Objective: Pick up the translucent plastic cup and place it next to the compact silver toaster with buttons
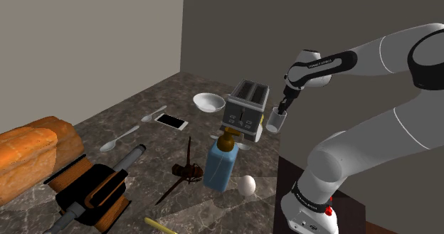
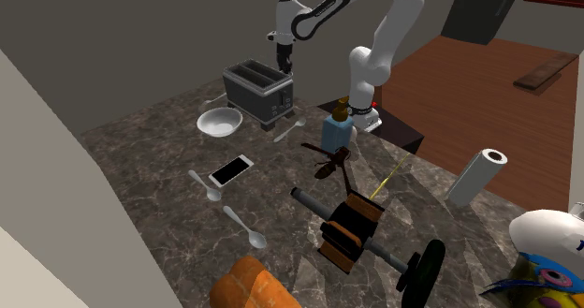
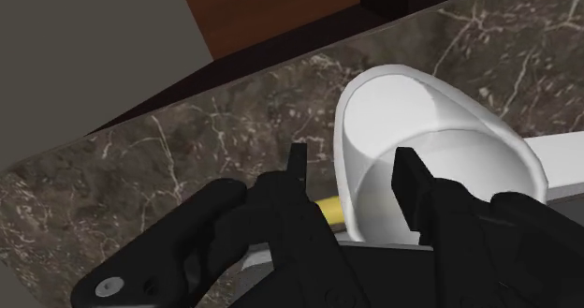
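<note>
Wrist view shows us the hand (image 3: 354,163) clasping the white cup (image 3: 449,119); second exterior view's toaster (image 2: 257,93) mostly hides it.

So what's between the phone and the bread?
A spoon lies on the counter between the phone and the bread. You can see it in the shoulder view and in the second exterior view.

Wht cup (image 1: 276,119) aloft, nr silver toaster (image 1: 247,104).
</note>
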{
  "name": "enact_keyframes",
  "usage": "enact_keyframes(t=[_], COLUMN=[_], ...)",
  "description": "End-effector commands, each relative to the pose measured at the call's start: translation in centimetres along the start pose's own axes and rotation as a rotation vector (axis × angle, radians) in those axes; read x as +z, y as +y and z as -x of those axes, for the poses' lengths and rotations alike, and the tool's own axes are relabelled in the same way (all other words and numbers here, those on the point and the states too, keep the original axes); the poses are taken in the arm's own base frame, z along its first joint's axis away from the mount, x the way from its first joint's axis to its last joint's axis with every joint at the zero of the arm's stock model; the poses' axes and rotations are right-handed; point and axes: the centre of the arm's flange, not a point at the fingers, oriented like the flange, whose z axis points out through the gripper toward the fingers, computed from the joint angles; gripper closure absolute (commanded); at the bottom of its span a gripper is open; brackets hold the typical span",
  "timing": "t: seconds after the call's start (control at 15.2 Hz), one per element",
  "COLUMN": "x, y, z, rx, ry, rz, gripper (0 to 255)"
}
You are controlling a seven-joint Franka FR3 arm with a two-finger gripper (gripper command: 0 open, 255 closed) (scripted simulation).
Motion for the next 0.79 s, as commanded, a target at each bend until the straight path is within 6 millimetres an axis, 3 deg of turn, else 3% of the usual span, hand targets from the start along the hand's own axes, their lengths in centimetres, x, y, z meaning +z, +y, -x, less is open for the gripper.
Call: enact_keyframes(t=[0.0,0.26,0.53,0.73], x=[0.0,0.0,-5.0,-5.0], y=[0.0,0.0,0.0,0.0], z=[0.0,0.0,0.0,0.0], rx=[0.000,0.000,0.000,0.000], ry=[0.000,0.000,0.000,0.000], rz=[0.000,0.000,0.000,0.000], gripper=[0,0,0,0])
